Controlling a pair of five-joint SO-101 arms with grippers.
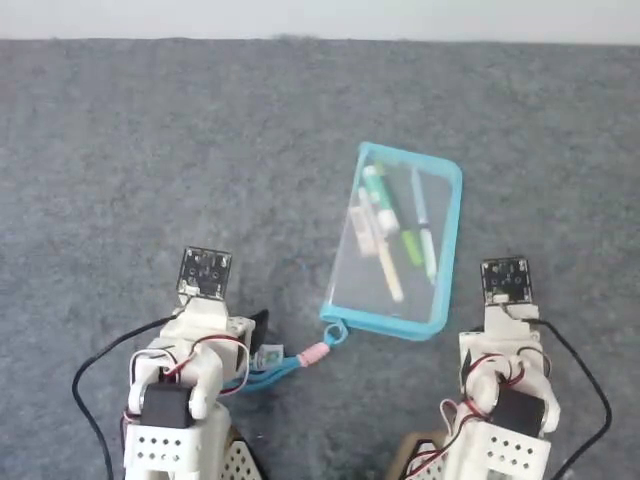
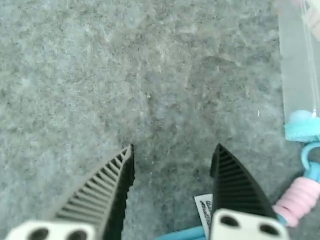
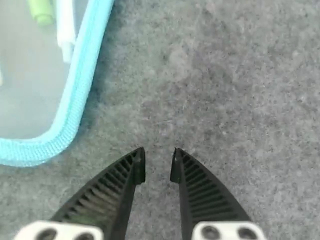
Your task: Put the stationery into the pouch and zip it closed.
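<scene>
Turquoise trim frames the clear pouch (image 1: 450, 250), which lies flat on the grey felt table (image 1: 150, 150) between and just ahead of your two arms. The pens and markers (image 1: 385, 205) are all inside it, none loose on the felt. The zip's pink pull (image 1: 315, 352) trails from the corner nearest your left arm (image 1: 190, 370), with a blue strap (image 1: 270, 375) running back under that arm.

The loading looks done, so what's left is the zip, and you can't confirm from here that the slider is fully home. If it isn't, pin the pouch's near edge with one gripper and draw the pink pull along the line of the trim rather than upward, so the pouch doesn't lift or skid. Mind the strap and its white label (image 2: 204, 210), which lie right under your left fingers and could snag.

Your left gripper (image 2: 172, 150) hangs low over bare felt with jaws part open, grasping nothing, the pouch corner just beside it. Your right gripper (image 3: 157, 155) points down beside the pouch's near edge, jaws a narrow gap apart and empty.
</scene>
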